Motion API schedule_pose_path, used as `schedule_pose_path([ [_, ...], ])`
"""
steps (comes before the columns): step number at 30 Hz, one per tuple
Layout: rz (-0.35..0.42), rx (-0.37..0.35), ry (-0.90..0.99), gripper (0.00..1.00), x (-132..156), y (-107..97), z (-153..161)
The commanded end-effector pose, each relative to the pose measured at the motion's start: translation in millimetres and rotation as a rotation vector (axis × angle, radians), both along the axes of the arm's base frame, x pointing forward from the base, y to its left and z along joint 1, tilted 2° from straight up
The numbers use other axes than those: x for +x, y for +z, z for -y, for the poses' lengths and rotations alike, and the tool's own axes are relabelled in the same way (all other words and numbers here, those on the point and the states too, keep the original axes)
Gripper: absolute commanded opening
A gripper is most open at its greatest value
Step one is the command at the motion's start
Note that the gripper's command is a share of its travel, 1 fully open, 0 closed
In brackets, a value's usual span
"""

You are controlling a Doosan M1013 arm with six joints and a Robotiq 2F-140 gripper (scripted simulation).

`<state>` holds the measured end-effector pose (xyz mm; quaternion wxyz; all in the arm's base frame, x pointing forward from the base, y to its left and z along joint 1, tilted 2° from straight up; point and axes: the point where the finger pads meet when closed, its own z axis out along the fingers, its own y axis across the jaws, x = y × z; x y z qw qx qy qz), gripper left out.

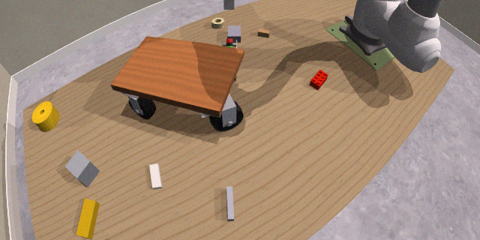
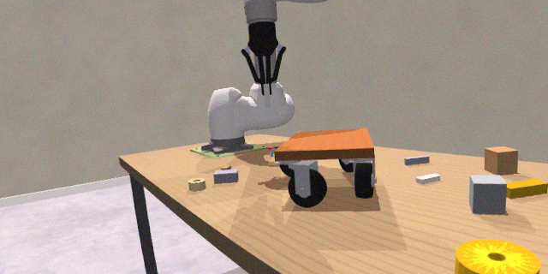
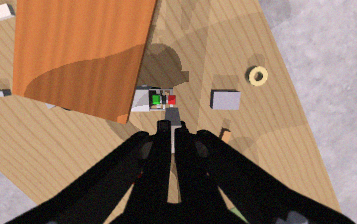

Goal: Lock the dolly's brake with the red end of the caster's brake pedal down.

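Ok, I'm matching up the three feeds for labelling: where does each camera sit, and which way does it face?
Top: high above the table, looking down on the dolly; arm base and the gripper show.
Exterior: beside the table, level, facing the dolly; the arm and shut gripper above it show.
Wrist: on the arm, looking down past the gripper at the brake pedal.
All share the dolly; top and wrist share the pedal.
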<state>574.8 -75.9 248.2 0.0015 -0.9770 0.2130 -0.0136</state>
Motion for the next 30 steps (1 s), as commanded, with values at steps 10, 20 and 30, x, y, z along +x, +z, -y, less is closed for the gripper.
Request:
schedule_pose_path([
  [10,0.000,-0.007,0.265,0.00,0.0,-3.3,0.1],
  [20,-0.004,-0.026,0.776,0.00,0.4,-10.8,0.1],
  [30,-0.019,-0.060,1.246,0.00,0.8,-23.7,0.0],
])
